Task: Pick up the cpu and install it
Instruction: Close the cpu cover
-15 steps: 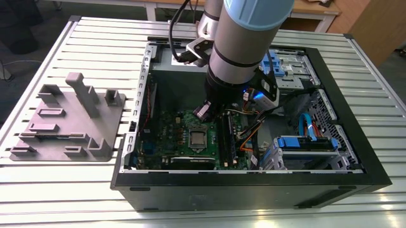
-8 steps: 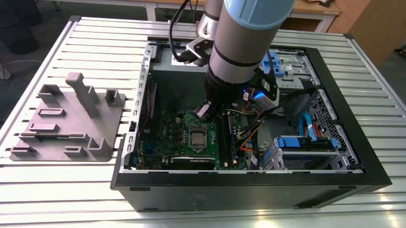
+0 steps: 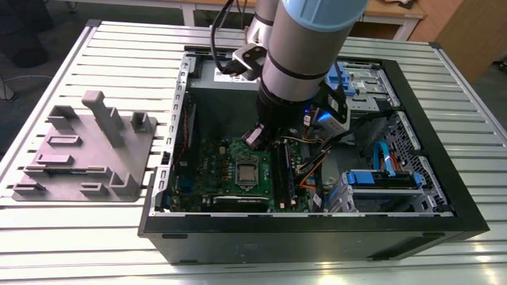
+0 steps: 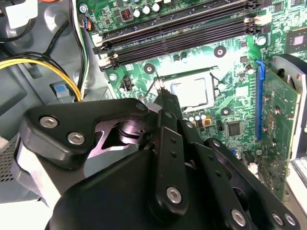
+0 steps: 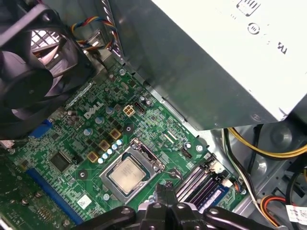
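Grey moulded plastic tray [image 3: 83,157]: sits on the slatted metal table [image 3: 71,237] at the exterior view's left, upright posts standing, well apart from my arm.

Open black computer case [image 3: 317,237]: lies on its side at mid-table, its interior facing up.

Green circuit board [image 3: 230,172]: flat on the case floor, toward the exterior view's left half of the interior; also seen in both wrist views [image 4: 235,96] [image 5: 96,139].

Small flat square silver-grey cpu [image 5: 126,174]: already seated in the shiny rectangular metal socket frame [image 5: 144,153] on the board, lying flat and square to it. Also visible in the exterior view [image 3: 246,173] and in the second wrist view [image 4: 190,93].

My gripper [image 5: 164,191]: black fingers [image 4: 168,103] drawn together to a narrow tip, nothing held between them. The tip hangs just beside one edge of the socket frame; I cannot tell whether it touches.

My arm [image 3: 305,53]: comes down into the case from above, over the board's far edge.

Black memory slots [image 4: 182,31]: run in parallel just beyond the socket.

Blue drive brackets [image 3: 380,178]: at the exterior view's right, inside the case, well apart from the socket.
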{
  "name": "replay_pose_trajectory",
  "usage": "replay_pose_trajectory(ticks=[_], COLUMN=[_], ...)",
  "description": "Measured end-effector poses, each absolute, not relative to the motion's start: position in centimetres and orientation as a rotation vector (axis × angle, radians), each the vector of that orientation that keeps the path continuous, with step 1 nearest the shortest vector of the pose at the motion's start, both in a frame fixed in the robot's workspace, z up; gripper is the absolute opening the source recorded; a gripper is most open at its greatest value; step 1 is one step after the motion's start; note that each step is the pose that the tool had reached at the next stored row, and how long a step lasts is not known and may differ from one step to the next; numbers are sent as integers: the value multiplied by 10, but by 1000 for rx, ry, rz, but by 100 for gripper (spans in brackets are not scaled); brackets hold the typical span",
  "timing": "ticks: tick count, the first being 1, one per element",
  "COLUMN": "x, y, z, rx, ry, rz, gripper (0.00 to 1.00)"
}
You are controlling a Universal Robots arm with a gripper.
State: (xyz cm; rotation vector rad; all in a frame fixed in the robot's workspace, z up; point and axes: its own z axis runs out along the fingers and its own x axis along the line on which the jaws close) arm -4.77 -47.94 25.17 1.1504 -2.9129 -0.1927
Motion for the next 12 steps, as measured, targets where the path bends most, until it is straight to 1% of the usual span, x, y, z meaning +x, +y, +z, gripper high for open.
replay_pose_trajectory(ticks=[12], x=[-48], y=[-479], z=[268], rx=[1150], ry=[-2913], rz=[-193], gripper=[11])
